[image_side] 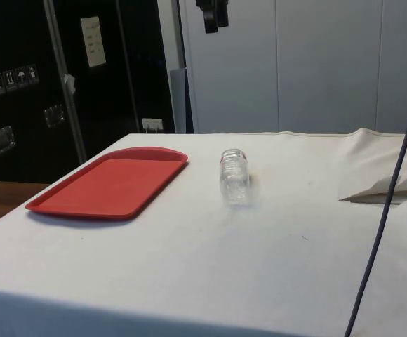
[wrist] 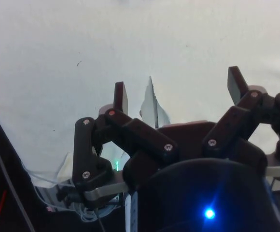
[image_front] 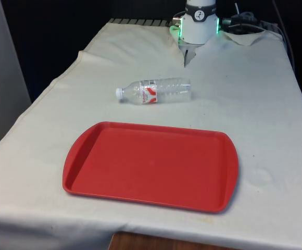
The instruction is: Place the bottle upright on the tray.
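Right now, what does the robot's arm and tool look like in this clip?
The tool is black, with two flat, squared-off fingertips on jointed black links fastened by silver screws. In the side view it shows as a dark shape high above the cloth. In the front view the arm's white rounded base carries a black band and green lights at its sides, with grey cables beside it.

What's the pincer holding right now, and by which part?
Nothing. The pincer is open with only cloth between its fingers. The bottle lies on its side on the cloth, beyond the red tray.
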Tool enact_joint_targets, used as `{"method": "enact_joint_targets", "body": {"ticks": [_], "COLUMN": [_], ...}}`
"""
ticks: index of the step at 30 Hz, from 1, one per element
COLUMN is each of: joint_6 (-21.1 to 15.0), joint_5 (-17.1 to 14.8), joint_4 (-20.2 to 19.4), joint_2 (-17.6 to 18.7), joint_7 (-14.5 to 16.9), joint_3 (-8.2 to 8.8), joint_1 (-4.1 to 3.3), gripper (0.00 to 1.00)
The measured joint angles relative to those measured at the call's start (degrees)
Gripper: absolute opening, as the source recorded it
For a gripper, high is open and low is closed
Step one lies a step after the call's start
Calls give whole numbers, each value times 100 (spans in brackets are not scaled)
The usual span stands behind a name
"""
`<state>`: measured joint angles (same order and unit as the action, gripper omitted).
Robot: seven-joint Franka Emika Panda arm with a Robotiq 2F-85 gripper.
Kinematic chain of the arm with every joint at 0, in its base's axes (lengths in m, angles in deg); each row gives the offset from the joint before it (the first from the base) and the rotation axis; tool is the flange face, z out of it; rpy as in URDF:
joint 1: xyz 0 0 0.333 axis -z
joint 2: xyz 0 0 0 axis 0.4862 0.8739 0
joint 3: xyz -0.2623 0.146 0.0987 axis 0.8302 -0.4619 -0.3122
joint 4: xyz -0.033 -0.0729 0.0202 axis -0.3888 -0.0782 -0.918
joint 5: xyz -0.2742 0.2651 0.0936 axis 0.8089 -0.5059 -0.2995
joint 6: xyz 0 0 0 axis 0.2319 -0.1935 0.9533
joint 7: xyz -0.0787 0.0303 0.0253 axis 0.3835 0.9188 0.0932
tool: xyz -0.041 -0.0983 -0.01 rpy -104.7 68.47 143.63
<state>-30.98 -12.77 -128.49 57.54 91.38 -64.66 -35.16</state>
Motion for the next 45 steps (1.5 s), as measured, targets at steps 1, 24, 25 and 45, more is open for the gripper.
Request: {"method": "enact_joint_targets", "body": {"ticks": [1, 24, 25, 45], "joint_6": [0, -235, -241, -596], "joint_5": [0, -29, -29, -29], "joint_4": [0, -92, -97, -327], "joint_2": [0, 304, 315, 458], "joint_7": [0, 46, 52, 143], "joint_3": [6, 189, 195, 355], "joint_1": [0, 0, 0, 0], "gripper": [100, 100, 100, 100]}}
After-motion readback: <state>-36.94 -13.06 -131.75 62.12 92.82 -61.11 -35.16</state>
